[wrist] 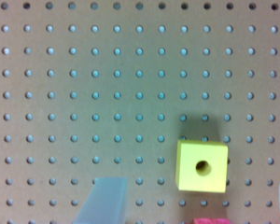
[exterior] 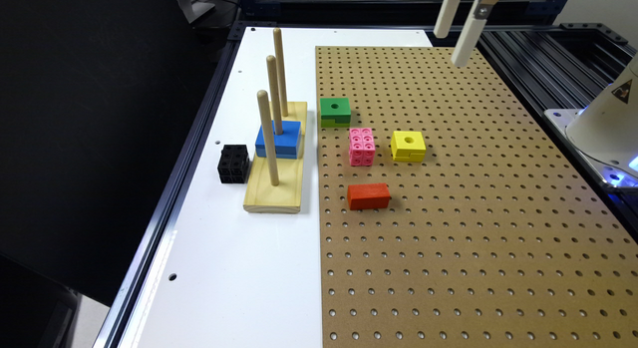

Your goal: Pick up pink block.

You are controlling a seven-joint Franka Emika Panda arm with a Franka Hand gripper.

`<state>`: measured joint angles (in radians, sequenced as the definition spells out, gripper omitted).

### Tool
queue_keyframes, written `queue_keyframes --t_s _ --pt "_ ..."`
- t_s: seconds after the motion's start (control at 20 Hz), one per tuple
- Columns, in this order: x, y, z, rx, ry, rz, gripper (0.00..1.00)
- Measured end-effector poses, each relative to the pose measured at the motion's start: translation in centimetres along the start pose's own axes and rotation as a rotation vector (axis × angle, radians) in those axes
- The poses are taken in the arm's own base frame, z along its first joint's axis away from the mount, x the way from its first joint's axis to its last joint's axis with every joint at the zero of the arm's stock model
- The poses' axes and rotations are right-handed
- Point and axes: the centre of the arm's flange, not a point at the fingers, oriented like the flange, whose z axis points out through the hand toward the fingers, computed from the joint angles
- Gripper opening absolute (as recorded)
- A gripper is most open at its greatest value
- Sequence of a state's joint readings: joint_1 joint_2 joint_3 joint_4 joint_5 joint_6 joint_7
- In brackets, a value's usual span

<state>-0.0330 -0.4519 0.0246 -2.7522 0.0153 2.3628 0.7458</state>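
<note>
On the pegboard sits the pink block; the pincer hangs high, spread wide.

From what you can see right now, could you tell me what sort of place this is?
Probably a robotics lab bench: a brown pegboard holds toy blocks such as the pink block, a wooden peg stand sits alongside, all framed by metal rails.
</note>
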Motion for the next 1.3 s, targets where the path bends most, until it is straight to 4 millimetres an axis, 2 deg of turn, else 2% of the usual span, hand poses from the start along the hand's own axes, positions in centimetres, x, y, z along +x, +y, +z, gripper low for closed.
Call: queue_keyframes --t_s 0.3,0.65,0.85,1.3 --pt "2.3 -2.9 0.7 -0.013 -0.014 -0.003 1.0" --pt "3.5 -4.9 0.8 -0.013 -0.014 -0.003 1.0" --pt "3.7 -5.7 0.9 -0.014 -0.015 -0.002 1.0" --pt "2.6 -7.0 1.1 -0.02 -0.013 -0.001 1.0"
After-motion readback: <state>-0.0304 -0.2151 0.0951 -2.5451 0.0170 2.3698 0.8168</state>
